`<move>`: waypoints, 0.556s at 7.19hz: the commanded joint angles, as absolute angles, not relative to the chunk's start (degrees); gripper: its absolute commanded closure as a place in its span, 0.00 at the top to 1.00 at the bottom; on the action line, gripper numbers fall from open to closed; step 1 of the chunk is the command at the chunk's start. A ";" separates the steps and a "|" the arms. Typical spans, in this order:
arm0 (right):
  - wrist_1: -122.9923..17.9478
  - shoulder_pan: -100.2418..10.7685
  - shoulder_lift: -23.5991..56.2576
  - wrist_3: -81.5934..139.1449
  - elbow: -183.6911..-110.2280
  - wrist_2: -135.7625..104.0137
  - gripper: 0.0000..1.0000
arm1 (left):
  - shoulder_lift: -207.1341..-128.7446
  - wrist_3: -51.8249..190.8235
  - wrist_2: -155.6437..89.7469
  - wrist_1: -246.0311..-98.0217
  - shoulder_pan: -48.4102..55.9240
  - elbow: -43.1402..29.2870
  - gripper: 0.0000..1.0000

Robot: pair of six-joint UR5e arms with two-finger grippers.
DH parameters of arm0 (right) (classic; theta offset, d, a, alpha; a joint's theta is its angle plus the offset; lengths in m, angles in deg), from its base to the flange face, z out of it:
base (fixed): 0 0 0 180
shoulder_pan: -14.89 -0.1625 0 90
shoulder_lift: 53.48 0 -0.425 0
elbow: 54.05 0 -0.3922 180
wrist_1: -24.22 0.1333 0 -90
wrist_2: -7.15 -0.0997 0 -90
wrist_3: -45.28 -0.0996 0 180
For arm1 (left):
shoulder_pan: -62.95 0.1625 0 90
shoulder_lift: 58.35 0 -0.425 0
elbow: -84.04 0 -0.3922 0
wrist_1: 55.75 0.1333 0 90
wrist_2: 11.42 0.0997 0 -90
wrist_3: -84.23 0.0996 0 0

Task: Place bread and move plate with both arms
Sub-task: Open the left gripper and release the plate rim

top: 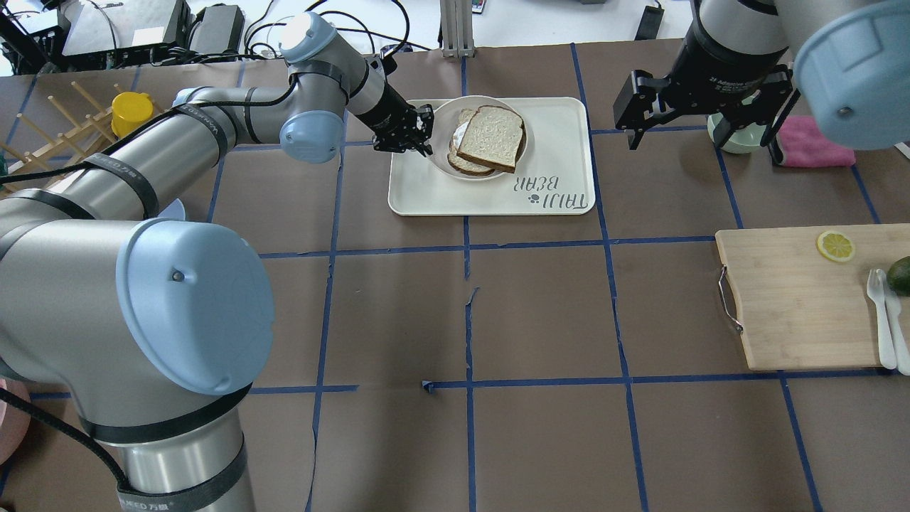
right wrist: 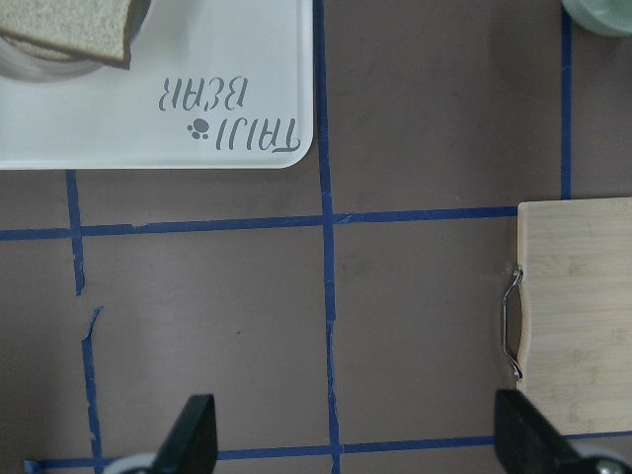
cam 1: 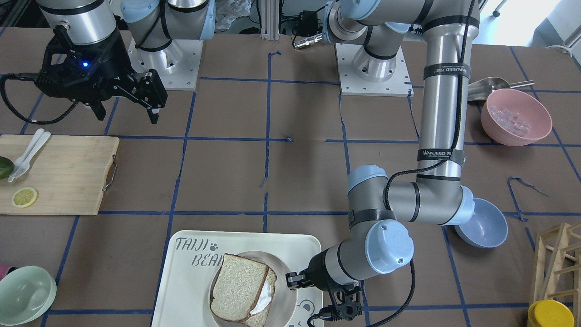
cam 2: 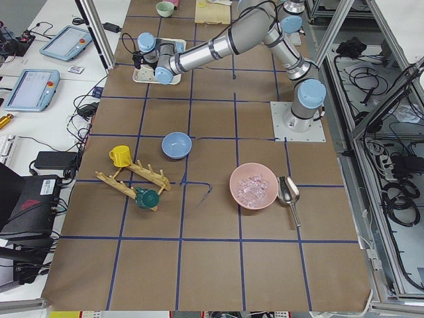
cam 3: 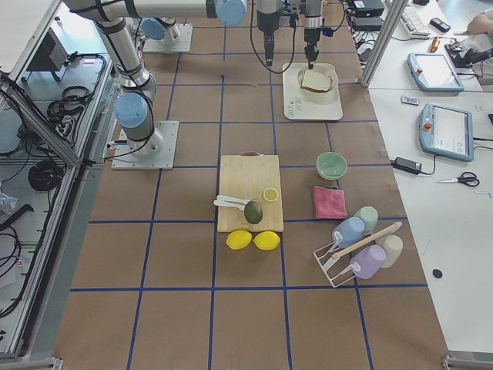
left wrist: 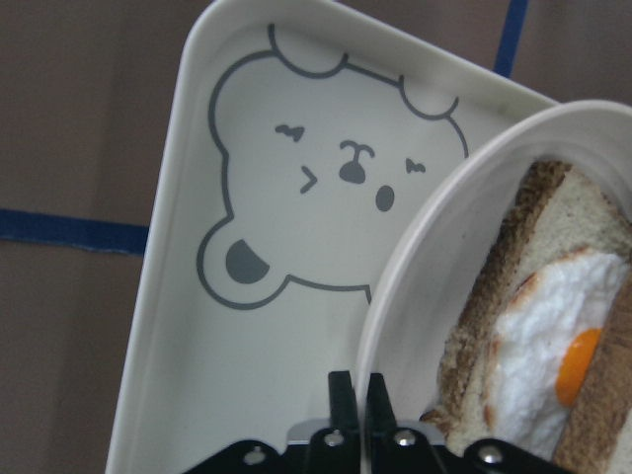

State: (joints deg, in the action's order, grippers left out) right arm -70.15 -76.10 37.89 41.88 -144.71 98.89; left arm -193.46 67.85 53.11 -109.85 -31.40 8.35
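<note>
Pinching plate [left wrist: 425,247] rim, your left tool [top: 424,135] clenched. Bread [top: 490,135] lies atop egg slice [left wrist: 533,355] on plate, inside tray [top: 498,199]. Your right tool [top: 700,142] spread wide above tabletop [top: 540,313].

Robotics lab, tape-gridded table [top: 540,313], teach pendants [cam 3: 447,131], cable bundles [cam 2: 401,192], aluminium framing [top: 457,28].
</note>
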 commanded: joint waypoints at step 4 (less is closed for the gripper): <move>-66.13 -76.07 37.05 42.55 -145.19 99.35 1.00 | -187.57 68.32 53.36 -112.16 -31.62 6.00 1.00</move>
State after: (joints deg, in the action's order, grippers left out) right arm -66.18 -76.06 37.59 42.35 -145.15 99.31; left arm -190.50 68.22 53.30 -110.72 -31.53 6.84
